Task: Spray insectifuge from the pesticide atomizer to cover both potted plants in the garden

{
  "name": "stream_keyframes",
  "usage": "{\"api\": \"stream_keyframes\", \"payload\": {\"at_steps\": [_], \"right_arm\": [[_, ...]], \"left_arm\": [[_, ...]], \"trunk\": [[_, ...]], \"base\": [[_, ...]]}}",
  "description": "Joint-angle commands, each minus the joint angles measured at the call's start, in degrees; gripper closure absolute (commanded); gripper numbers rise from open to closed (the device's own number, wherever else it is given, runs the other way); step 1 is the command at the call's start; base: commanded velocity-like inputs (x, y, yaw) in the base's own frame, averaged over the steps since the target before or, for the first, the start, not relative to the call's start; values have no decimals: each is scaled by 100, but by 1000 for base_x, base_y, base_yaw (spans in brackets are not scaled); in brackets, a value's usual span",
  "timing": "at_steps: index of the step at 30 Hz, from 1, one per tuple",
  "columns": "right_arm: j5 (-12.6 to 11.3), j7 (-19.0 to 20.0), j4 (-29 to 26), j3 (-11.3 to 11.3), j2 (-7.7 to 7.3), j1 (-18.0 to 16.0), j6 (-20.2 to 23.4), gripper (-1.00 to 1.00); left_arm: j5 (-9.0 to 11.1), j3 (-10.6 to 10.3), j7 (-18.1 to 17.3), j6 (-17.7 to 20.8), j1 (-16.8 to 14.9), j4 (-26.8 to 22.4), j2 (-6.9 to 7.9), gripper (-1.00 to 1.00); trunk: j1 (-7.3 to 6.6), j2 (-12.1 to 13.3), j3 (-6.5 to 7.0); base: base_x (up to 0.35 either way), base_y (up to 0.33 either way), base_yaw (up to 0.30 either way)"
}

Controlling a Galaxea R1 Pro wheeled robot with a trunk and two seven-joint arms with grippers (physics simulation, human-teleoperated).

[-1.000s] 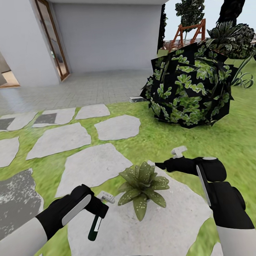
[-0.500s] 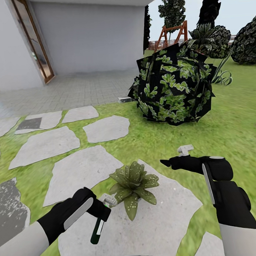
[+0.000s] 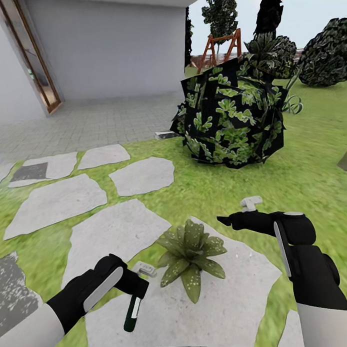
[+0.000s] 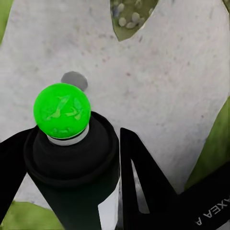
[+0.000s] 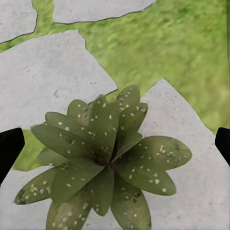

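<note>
My left gripper (image 3: 135, 285) is shut on the pesticide atomizer (image 3: 132, 312), a slim dark-green bottle with a white label that hangs tilted below the fingers. In the left wrist view the atomizer (image 4: 72, 167) shows a bright green tip, held between the black fingers (image 4: 143, 177) above grey stone. One potted plant (image 3: 191, 253), a low rosette of speckled leaves, sits on a large stepping stone (image 3: 233, 296) just right of the bottle. My right gripper (image 3: 235, 215) hovers open just beyond the plant to its right. In the right wrist view the plant (image 5: 103, 163) lies between the spread fingertips (image 5: 9, 148).
A big round dark bush (image 3: 231, 116) stands on the lawn (image 3: 314, 178) ahead right. Several flat stepping stones (image 3: 57, 200) lie to the left. Beyond are a paved terrace (image 3: 91, 121), the house wall with a wooden door (image 3: 32, 63), a swing frame (image 3: 219, 42) and another bush (image 3: 324, 53).
The whole view has swung, so the house, door and bush slid left in the picture. Both arms keep their pose, and the bottle stays in my left gripper.
</note>
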Motion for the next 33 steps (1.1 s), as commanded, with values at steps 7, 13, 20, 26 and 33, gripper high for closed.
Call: {"api": "stream_keyframes", "payload": {"at_steps": [7,13,20,26,33], "right_arm": [[60,58,-5,-2,-6,-6,20,-100],[60,58,-5,-2,-13,-6,20,-100],[60,59,-5,-2,-15,-6,20,-100],[60,58,-5,-2,-15,-6,20,-100],[60,58,-5,-2,-8,-6,20,-100]], "left_arm": [[-37,-25,-46,7,4,3,-34,100],[-55,-59,-27,1,58,52,-66,100],[-72,-72,-11,-166,168,60,-67,100],[-70,-65,-18,-174,171,55,-62,100],[-59,-75,-39,-401,172,55,-65,100]], "trunk": [[0,-2,-5],[0,-2,-5],[0,-2,-5],[0,-2,-5],[0,-2,-5]], "base": [[193,290,-274],[202,232,-276],[28,60,-276],[1,251,-148],[0,290,-217]]}}
